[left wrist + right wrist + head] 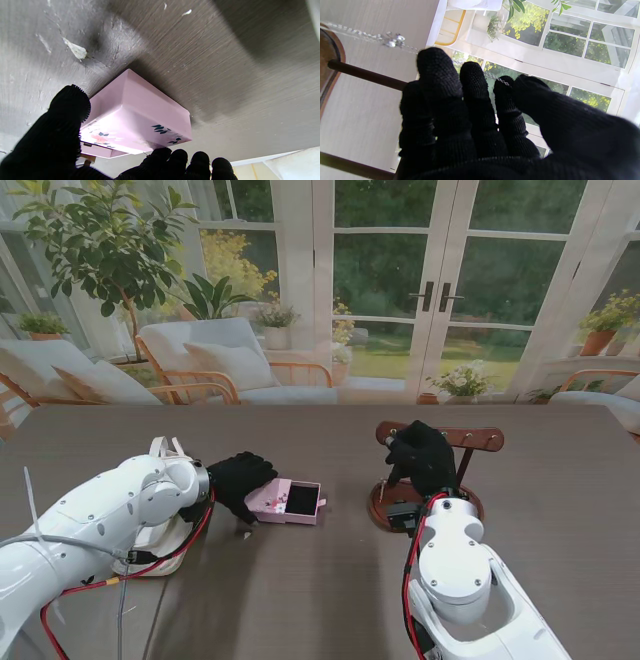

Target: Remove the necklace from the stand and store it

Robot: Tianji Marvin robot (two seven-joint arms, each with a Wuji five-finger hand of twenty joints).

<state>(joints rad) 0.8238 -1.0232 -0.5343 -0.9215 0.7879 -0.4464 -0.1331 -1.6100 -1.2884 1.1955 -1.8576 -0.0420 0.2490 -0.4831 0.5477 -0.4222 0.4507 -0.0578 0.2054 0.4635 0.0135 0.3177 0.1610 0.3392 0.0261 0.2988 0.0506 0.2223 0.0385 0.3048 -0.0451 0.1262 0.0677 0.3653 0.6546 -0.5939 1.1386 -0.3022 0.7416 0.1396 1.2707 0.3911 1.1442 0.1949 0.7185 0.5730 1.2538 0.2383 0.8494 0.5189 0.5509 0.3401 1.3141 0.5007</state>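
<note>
A pink jewellery box [287,501] with a black lining lies open on the brown table, left of centre. My left hand [238,482] is closed around it, the thumb [67,110] on one side and the fingertips [175,156] against its pink wall [140,112]. To the right stands a wooden T-shaped stand [478,439] on a round base. My right hand [420,455] is up at its crossbar. There the thumb and forefinger pinch the thin silver necklace [395,41], whose chain runs taut from the stand to the pinch [505,82]. The pendant hangs mid-chain.
A white object [158,538] with loop handles sits under my left forearm. A small white scrap [78,51] lies on the table close to the box. The stand's dark rod [365,74] crosses just behind my right fingers. The table's far edge meets a wall of windows.
</note>
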